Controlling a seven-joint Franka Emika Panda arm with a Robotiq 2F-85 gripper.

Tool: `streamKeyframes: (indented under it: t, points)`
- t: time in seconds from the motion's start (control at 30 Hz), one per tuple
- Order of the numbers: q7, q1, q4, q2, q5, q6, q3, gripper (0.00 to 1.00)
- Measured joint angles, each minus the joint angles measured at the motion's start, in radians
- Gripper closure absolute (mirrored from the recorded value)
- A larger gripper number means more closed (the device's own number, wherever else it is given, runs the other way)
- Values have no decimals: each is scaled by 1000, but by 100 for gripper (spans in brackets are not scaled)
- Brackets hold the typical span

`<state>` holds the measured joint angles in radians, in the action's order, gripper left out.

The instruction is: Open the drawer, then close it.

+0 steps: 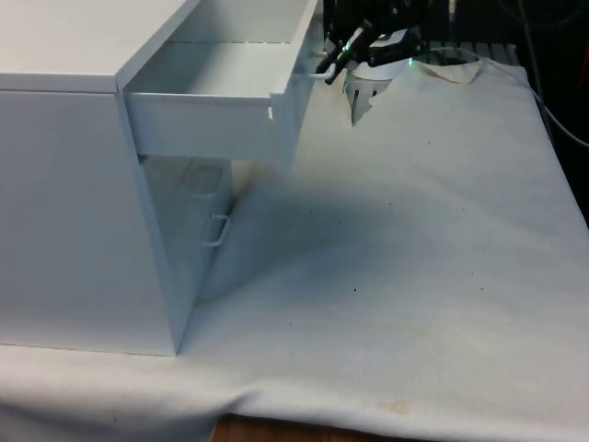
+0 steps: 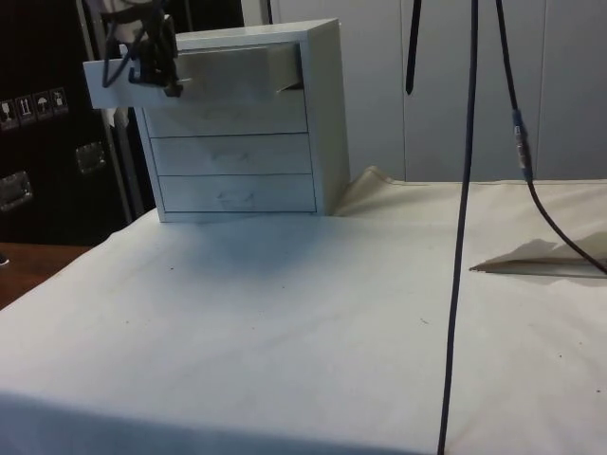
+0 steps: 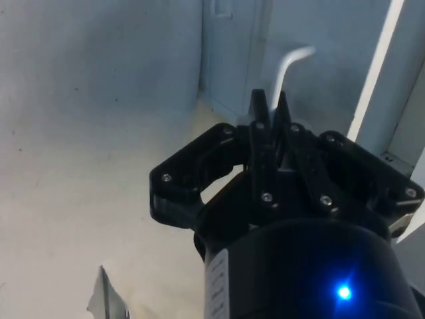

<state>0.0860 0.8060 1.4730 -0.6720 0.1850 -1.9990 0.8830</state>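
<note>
A white chest of drawers (image 1: pixel 64 184) stands at the front view's left, and its top drawer (image 1: pixel 216 87) is pulled far out with nothing in it. In the side view the drawer's front panel (image 2: pixel 119 81) juts out past the chest (image 2: pixel 322 114). My black gripper (image 1: pixel 333 64) sits at that front panel, shut on the drawer's thin white handle (image 3: pixel 290 58). The wrist view has both fingers (image 3: pixel 259 109) pinched close together, the handle's bar running between them. From the side the gripper (image 2: pixel 154 68) hangs right in front of the panel.
Three lower drawers (image 2: pixel 232 171) are closed; one of their handles (image 1: pixel 218 230) sticks out below the open drawer. A black cable (image 2: pixel 463 237) hangs down in the side view. The cloth has a raised fold (image 2: pixel 536 258), and a crumpled white flap (image 1: pixel 363 97) lies below the gripper.
</note>
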Motion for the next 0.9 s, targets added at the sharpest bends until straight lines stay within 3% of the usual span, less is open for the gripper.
streamKeyframes:
  t: [0.2, 0.77, 0.9]
  points:
    - [36, 8, -21, -19, 9, 23, -27, 100]
    - [70, 18, -35, -28, 34, 51, -47, 100]
    - [72, 19, -36, -27, 34, 51, -49, 88]
